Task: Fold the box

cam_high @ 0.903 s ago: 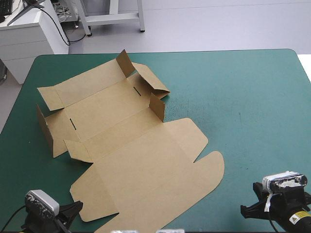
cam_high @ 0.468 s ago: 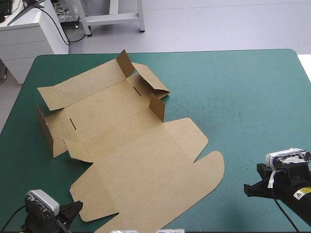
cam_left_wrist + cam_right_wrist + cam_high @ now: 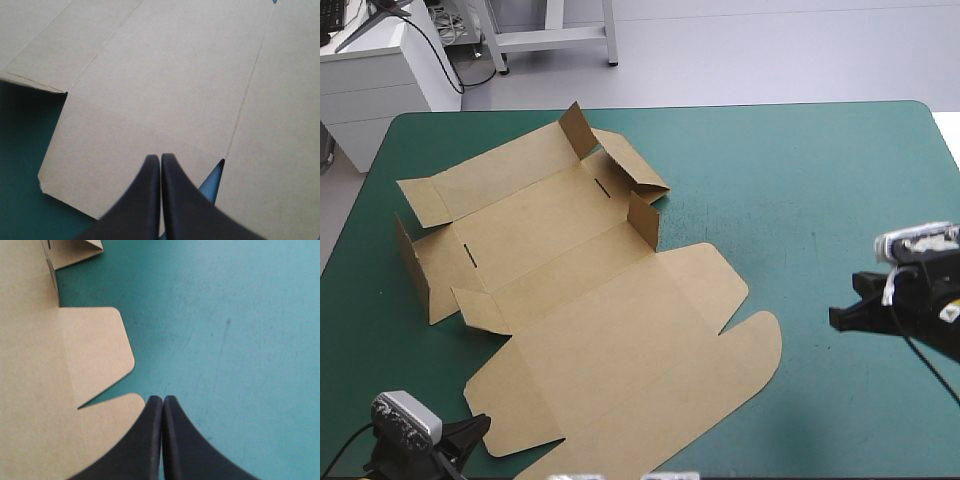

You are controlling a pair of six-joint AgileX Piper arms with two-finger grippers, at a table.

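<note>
The brown box point(image 3: 580, 290) lies as a cut sheet on the teal-green cover, mostly flat, with a few small flaps raised toward the far left. Its wide lid panel with a rounded tab reaches the table's near edge. My left gripper point(image 3: 480, 428) sits at the near left corner of the sheet, shut, its tips over the board point(image 3: 165, 100) and holding nothing point(image 3: 160, 157). My right gripper point(image 3: 838, 318) hovers to the right of the sheet, apart from it, shut and empty point(image 3: 162, 399). The rounded tab point(image 3: 97, 347) lies just ahead and to one side of it.
Bare teal-green cover point(image 3: 820, 180) stretches across most of the right half of the table. A white cabinet point(image 3: 380, 70) stands beyond the far left corner.
My right gripper has risen and moved away from the near edge toward the table's middle right. The box and the left gripper have stayed put.
</note>
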